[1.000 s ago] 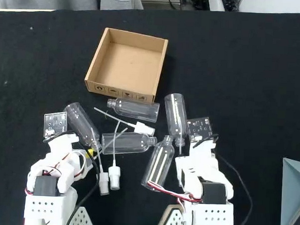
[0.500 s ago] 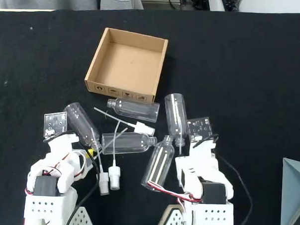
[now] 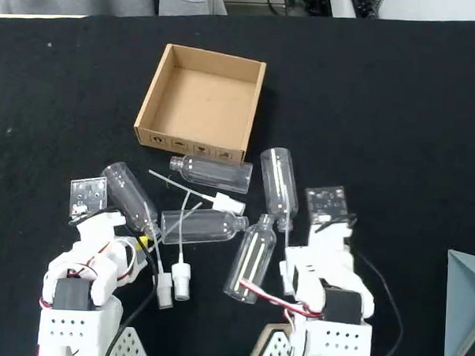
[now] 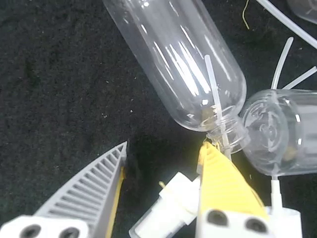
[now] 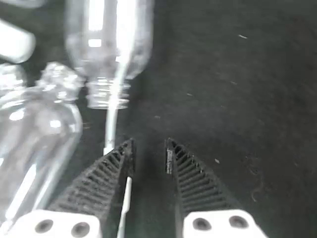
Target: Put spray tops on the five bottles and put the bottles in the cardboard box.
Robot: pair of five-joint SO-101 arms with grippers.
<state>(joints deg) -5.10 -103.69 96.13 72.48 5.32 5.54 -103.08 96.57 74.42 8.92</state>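
Right wrist view shows the right claw with its jaws a narrow gap apart and clamped on nothing, low over the black table; a thin white dip tube runs along the inner edge of one jaw and up to the threaded neck of a clear plastic bottle lying just ahead, with a second clear bottle beside it. In the left wrist view the left claw stands wide apart, a white spray top lying unclamped between its grey and yellow fingers, the yellow tip right against the neck of another lying bottle. In the high view the five bottles lie on their sides in a cluster between the arms and the cardboard box, which holds nothing yet; none looks capped. The bottles look empty, so probably very light, thin-walled and slick: a squeeze on the round body would likely dent it or send it rolling out of the jaws. The stiffer neck or shoulder, taken across the axis, seems the safer hold. A spray top is small and rigid at its head, the place to pinch; its tube is thin and springy, poor to grip, and has to find a narrow mouth, so the bottle wants steadying by the other claw.
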